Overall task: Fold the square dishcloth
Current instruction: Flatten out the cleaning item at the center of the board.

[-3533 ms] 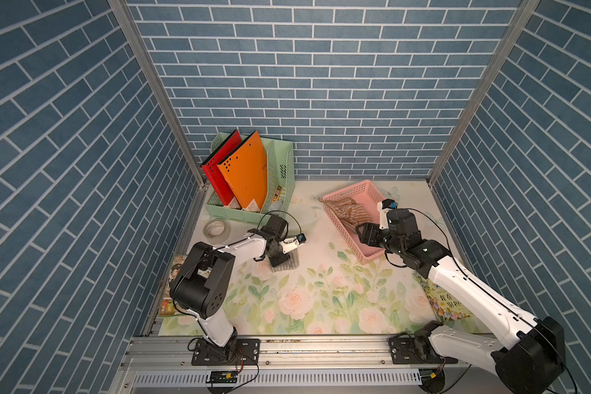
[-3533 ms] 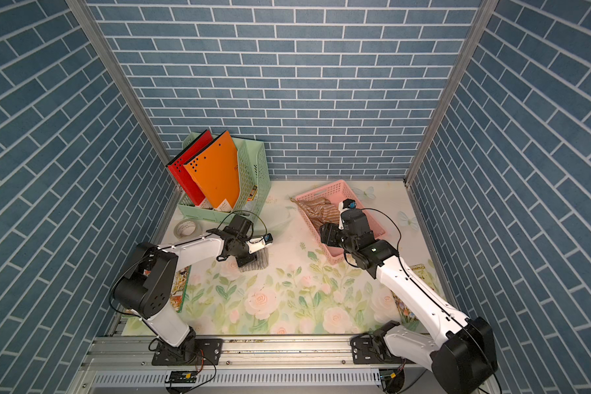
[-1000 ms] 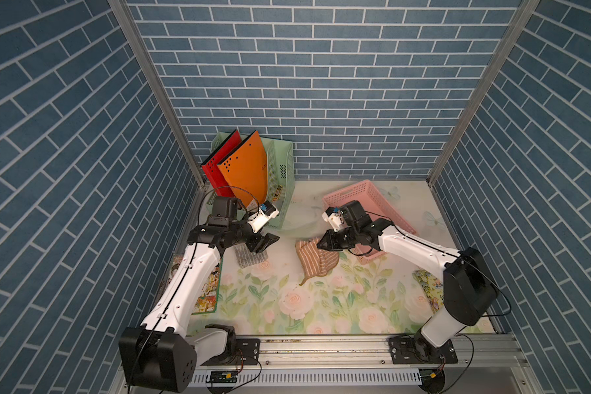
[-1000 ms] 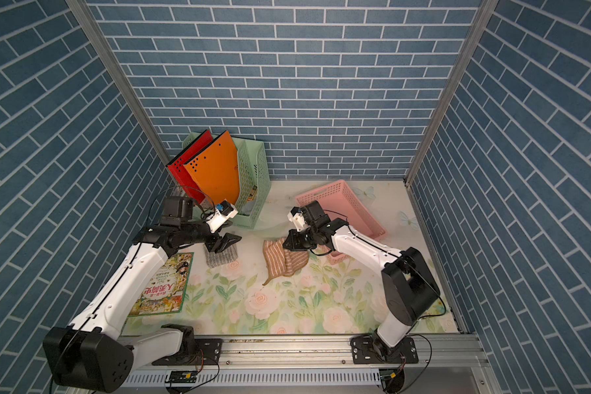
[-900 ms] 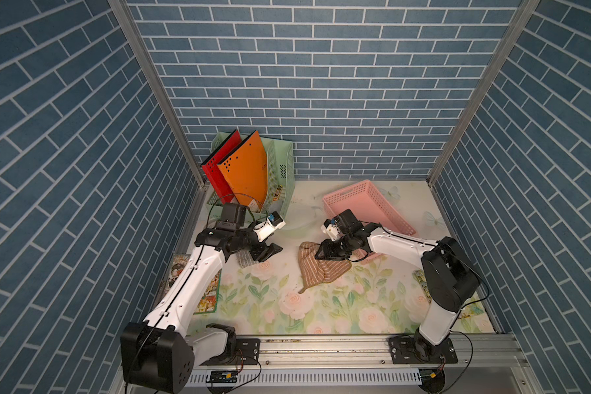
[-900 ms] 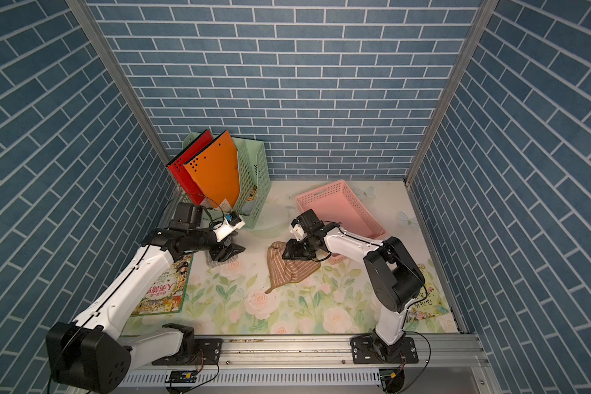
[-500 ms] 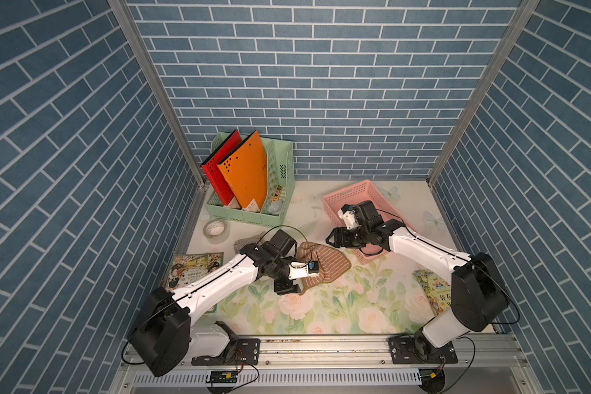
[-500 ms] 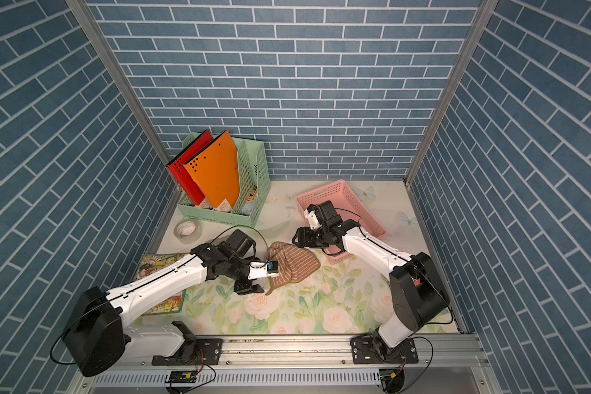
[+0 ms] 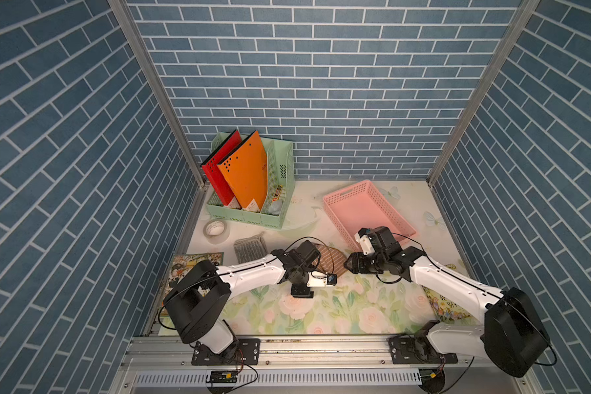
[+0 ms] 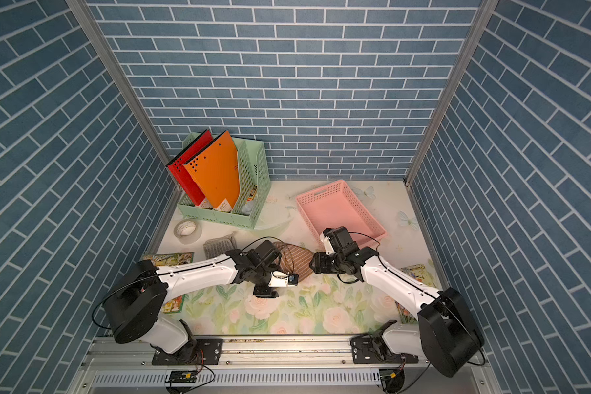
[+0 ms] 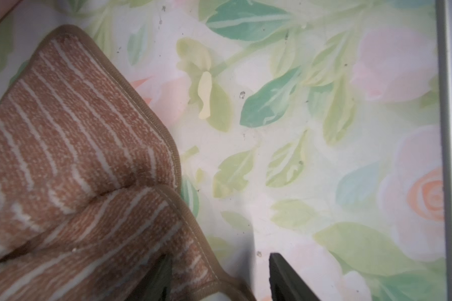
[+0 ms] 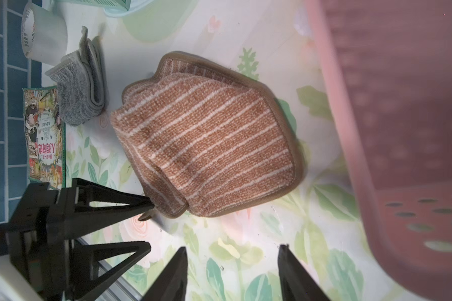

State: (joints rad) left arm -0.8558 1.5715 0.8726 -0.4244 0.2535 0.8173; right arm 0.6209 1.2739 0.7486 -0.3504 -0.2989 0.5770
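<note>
Right tool (image 12: 232,247) shifted; wrist view shows dishcloth (image 12: 206,146) layered.

Brown striped dishcloth (image 12: 206,146) lies rumpled, partly doubled over, on floral mat (image 12: 311,234). Left gripper (image 12: 150,224) jaws apart, one fingertip touching cloth's near corner. Right gripper (image 12: 232,249) spread, empty, over mat. Folded grey cloth (image 12: 81,99) just left of dishcloth; pink basket (image 12: 402,130) right.
</note>
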